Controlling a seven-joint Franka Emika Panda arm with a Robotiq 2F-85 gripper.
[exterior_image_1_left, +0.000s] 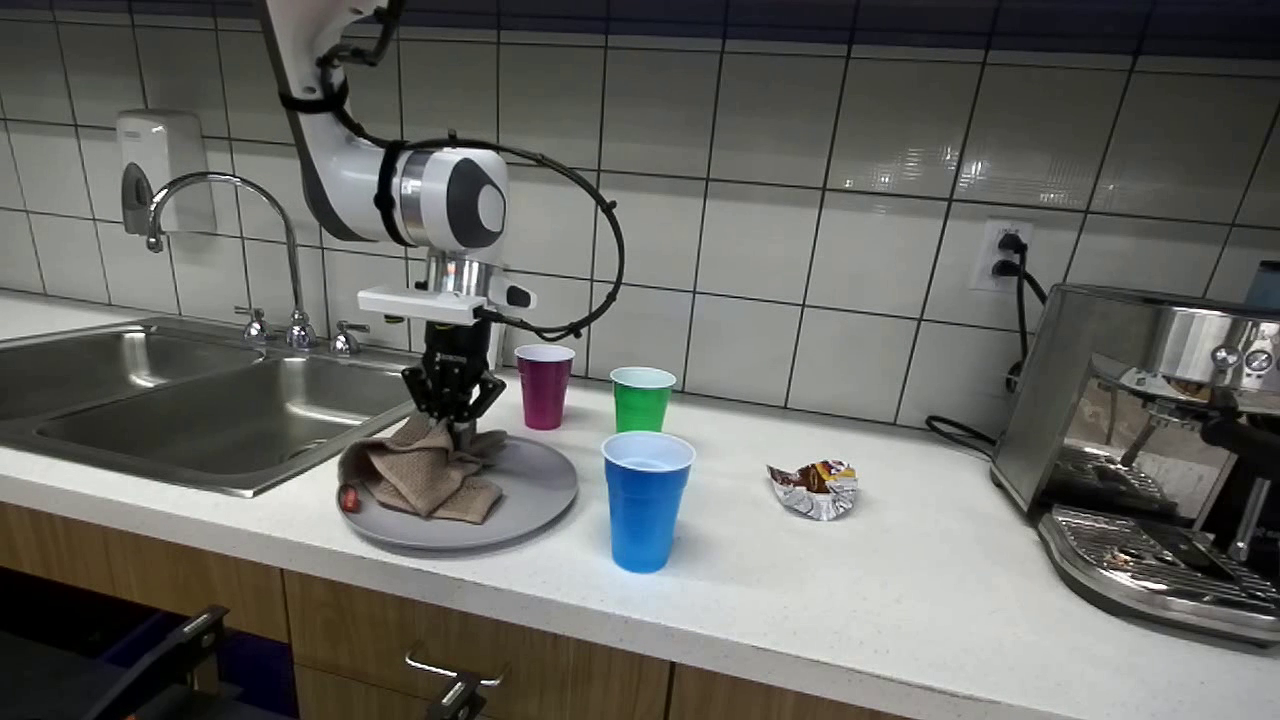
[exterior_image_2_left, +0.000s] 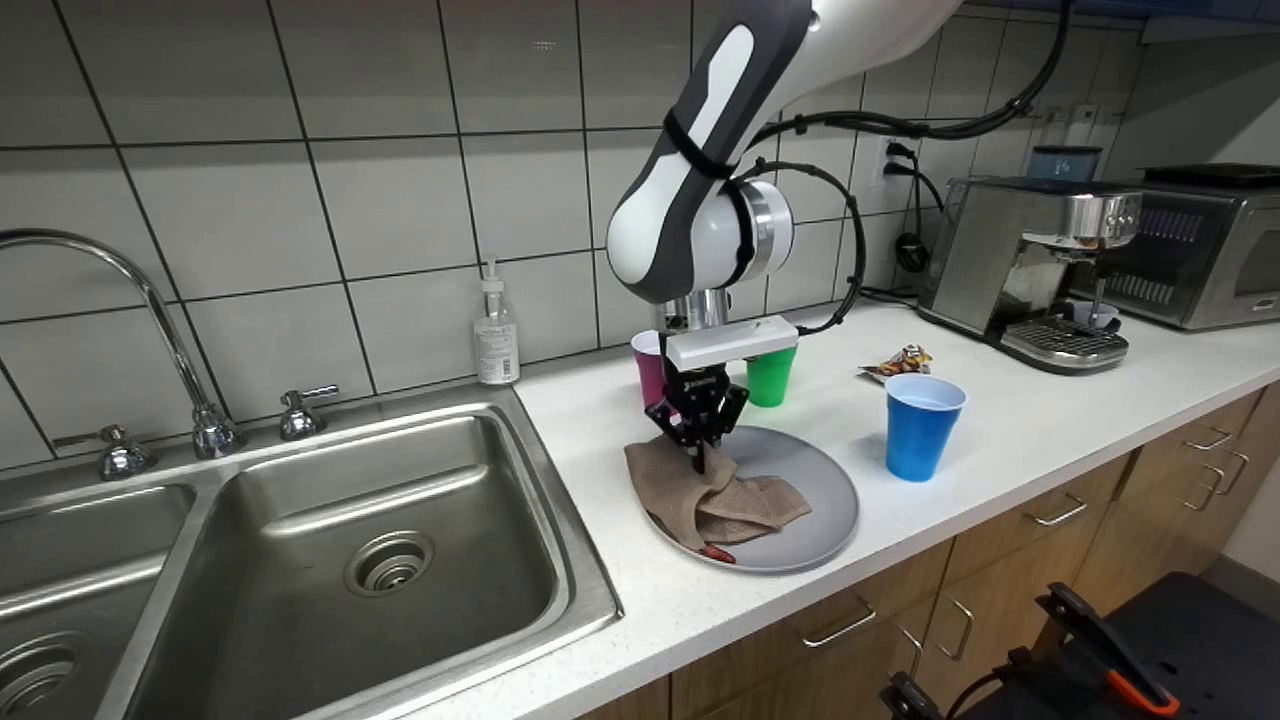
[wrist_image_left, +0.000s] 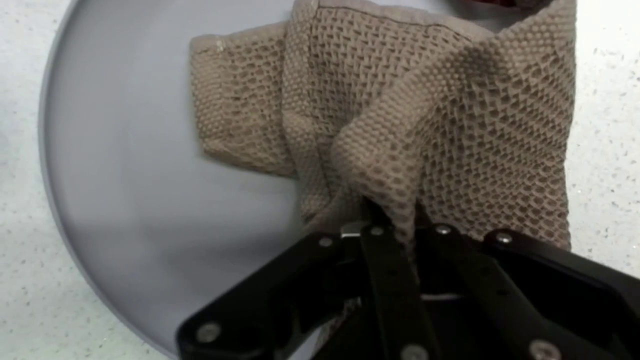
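Observation:
A brown woven cloth (exterior_image_1_left: 410, 478) lies crumpled on a round grey plate (exterior_image_1_left: 545, 485), in both exterior views (exterior_image_2_left: 755, 505). My gripper (exterior_image_1_left: 462, 428) points down over the plate, its fingers shut on a raised fold of the cloth. In the wrist view the fold of cloth (wrist_image_left: 480, 145) rises between the fingertips (wrist_image_left: 400, 225), and the plate (wrist_image_left: 125, 150) shows bare on the left. The cloth overhangs the plate's edge on one side. A small red object (exterior_image_2_left: 717, 553) lies on the plate's edge, partly under the cloth.
A blue cup (exterior_image_1_left: 645, 510), a green cup (exterior_image_1_left: 640, 405) and a magenta cup (exterior_image_1_left: 544, 390) stand near the plate. A crumpled foil wrapper (exterior_image_1_left: 815, 492) lies farther along the counter. A steel sink (exterior_image_2_left: 590, 580) with a tap, a soap bottle (exterior_image_2_left: 496, 340) and a coffee machine (exterior_image_2_left: 1030, 270) flank the area.

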